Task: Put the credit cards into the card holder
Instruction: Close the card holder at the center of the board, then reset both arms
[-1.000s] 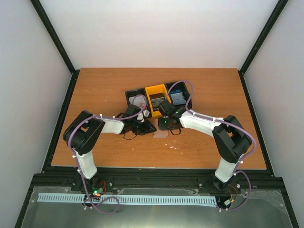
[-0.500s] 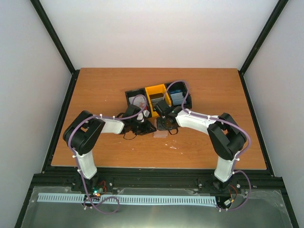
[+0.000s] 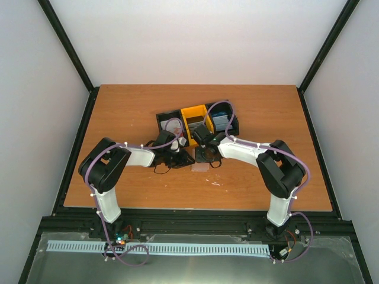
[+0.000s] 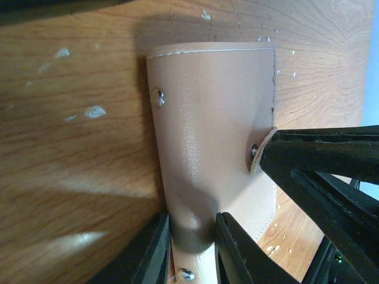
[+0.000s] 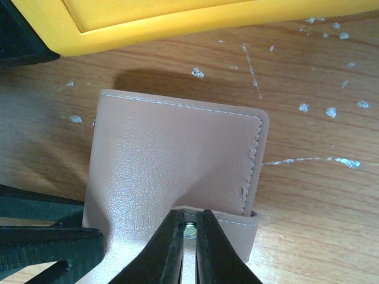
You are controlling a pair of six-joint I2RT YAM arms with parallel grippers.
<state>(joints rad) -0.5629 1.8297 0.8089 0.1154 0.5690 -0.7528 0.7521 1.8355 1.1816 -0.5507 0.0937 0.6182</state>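
The card holder [image 3: 200, 167], a beige leather wallet with metal snaps, lies on the table just in front of the bins. My left gripper [image 4: 190, 236] is partly closed on its near end, squeezing the leather [image 4: 213, 130] into a bulge. My right gripper [image 5: 189, 228] is shut on the holder's flap [image 5: 237, 228], with a snap between the fingertips. The right fingers [image 4: 320, 171] also show in the left wrist view at the holder's side. Credit cards sit in the bins: dark ones [image 3: 195, 125] in the yellow bin, blue and grey ones [image 3: 221, 121] in the right bin.
Three bins stand in a row behind the holder: black [image 3: 164, 118], yellow [image 3: 188, 110] and black [image 3: 233, 118]. The yellow bin's edge [image 5: 177, 23] lies close above the holder in the right wrist view. Both arms meet over the table's middle.
The right arm has shifted a little left toward the holder, and its jaws have closed on the flap. The left arm and its grip have not moved.
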